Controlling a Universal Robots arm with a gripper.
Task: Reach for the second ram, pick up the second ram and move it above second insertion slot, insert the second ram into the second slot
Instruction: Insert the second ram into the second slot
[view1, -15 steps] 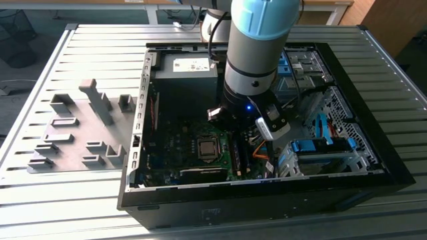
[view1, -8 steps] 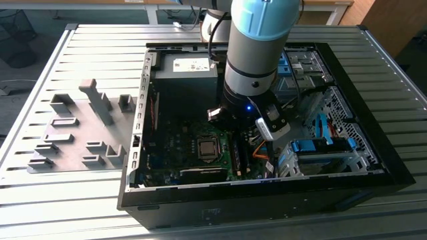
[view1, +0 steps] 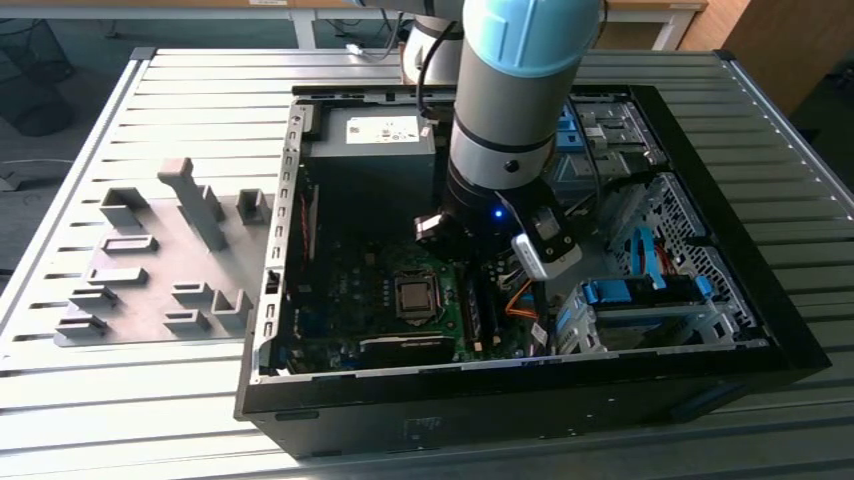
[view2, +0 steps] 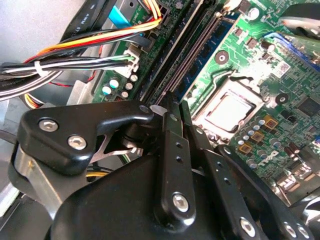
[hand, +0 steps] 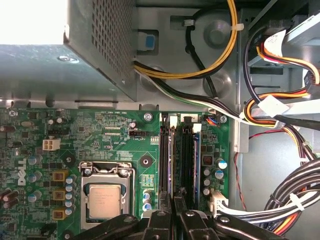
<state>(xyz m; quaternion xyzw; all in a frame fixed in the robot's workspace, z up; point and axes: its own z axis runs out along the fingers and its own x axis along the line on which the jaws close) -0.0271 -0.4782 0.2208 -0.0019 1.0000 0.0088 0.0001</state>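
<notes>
We see the gripper (hand: 173, 207) low over the memory slots (hand: 177, 155), fingers (view2: 172, 150) pressed together — whether they pinch the second ram, we cannot tell. A blue stick (hand: 196, 160) stands just beside its tips; we judge insertion near its end — release remains.

The claw (hand: 173, 207) sits over black memory slots (hand: 176, 160) beside the processor socket (hand: 104, 199).

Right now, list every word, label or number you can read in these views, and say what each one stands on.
Nothing can be quoted reliably.
White label on the power supply, exterior view: print too small to read.
White component markings across the motherboard, first wrist view: too small to read.
Large sideways white lettering at the motherboard's edge: a maker's logo, not spelled out here.
Processor lid: engraving too faint to read.
</notes>
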